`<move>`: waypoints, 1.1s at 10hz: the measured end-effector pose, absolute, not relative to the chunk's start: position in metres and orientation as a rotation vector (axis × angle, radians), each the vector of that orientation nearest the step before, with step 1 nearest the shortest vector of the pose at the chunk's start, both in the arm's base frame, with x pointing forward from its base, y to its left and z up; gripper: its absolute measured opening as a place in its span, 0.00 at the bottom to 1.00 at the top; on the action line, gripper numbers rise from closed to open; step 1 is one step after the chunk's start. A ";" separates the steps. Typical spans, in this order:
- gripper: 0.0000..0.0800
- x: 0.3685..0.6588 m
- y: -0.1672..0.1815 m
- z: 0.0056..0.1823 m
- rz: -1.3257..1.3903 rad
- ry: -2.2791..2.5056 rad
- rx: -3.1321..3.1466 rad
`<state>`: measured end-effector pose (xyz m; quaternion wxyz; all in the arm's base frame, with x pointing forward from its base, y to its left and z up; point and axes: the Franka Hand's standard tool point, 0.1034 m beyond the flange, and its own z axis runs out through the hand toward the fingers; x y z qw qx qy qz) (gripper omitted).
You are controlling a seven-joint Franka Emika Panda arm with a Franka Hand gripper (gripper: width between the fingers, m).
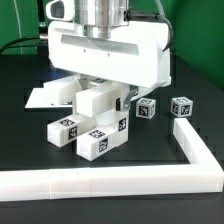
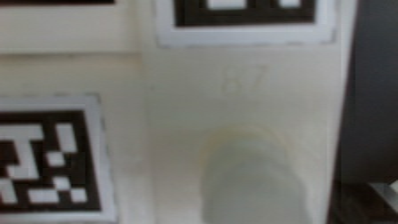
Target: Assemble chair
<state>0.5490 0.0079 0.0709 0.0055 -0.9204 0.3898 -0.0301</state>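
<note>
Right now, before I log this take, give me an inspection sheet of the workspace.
Surface: black table, a thin flat white board at the exterior view's left.
Job's things: tagged white chair parts clustered under the arm; two small cubes apart at the exterior view's right.
Clutter: nothing seen.
Grippers: gripper low over the cluster, partly open.
Cables: black cables at the arm, at the exterior view's top.
Surroundings: white border rail, green backdrop.

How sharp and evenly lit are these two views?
Exterior view: fairly sharp, tags on the small cubes legible as patterns, white chair parts bright against the dark table. Wrist view: blurred throughout, too close to one white part, its tags cropped by the frame edges.
</note>
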 end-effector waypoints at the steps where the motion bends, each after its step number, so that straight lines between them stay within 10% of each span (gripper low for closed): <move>1: 0.80 0.549 0.008 0.071 -0.095 1.219 -2.882; 6: 0.81 0.553 0.003 0.077 -0.104 1.175 -2.898; 11: 0.81 0.552 0.011 0.128 -0.103 1.104 -2.862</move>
